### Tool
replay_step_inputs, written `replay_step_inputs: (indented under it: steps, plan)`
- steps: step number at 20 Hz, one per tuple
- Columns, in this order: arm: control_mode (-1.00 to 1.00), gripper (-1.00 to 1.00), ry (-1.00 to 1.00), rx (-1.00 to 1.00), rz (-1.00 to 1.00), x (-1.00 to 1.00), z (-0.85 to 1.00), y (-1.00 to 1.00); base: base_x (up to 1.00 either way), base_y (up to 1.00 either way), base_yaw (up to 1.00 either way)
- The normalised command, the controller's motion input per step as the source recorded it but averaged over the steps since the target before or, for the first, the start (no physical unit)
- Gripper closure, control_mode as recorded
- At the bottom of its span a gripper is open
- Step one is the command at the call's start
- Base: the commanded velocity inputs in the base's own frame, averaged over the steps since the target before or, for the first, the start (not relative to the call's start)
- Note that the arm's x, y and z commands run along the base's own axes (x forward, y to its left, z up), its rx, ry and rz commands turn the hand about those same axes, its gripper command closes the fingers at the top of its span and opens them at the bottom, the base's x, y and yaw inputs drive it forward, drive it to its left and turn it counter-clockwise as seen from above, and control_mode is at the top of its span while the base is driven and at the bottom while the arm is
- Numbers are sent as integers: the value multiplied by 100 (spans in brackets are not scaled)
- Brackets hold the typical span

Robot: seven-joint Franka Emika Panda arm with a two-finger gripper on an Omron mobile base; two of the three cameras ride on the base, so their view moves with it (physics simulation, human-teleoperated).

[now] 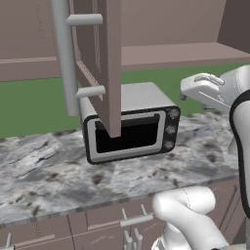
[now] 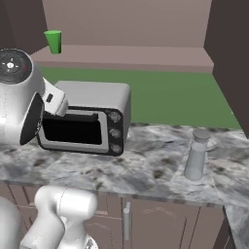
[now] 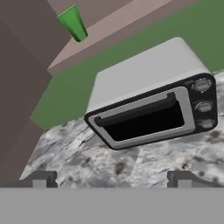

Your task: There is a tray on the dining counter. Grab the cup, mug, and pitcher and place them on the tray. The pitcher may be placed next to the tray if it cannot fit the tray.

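A marbled counter (image 2: pixel 155 170) is seen below a green wall, with a brown shelf (image 2: pixel 146 58) running above it. On the counter a toaster oven (image 3: pixel 153 109) is placed, straight ahead of the fingers in the hand view. The gripper (image 3: pixel 112 179) is held above the counter with its two fingertips (image 3: pixel 41 178) wide apart, and nothing is seen between them. The cup (image 3: pixel 73 24) is standing upright on the shelf, far beyond the fingers and above the oven, toward the upper left of the hand view. The pitcher (image 2: pixel 197 154) is standing upright on the counter, well apart from the oven on its knob side. An open cabinet door (image 1: pixel 100 58) is seen in front of the oven in the left base view.
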Motion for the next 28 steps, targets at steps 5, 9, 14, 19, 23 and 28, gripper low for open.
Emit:
replay_step_inputs:
  steps: [5,9,14,19,23,28]
  plan:
    - [-100,-100,1,11,0,31,38,10,0,0,0]
    - [-100,-100,2,15,0,39,39,1,0,0,0]
    - [-100,-100,0,14,-2,42,24,5,0,0,0]
    - [-100,-100,0,9,-3,33,12,28,0,0,0]
    - [-100,-100,0,12,0,23,0,32,0,0,0]
    - [-100,-100,-1,22,-4,17,0,17,0,0,0]
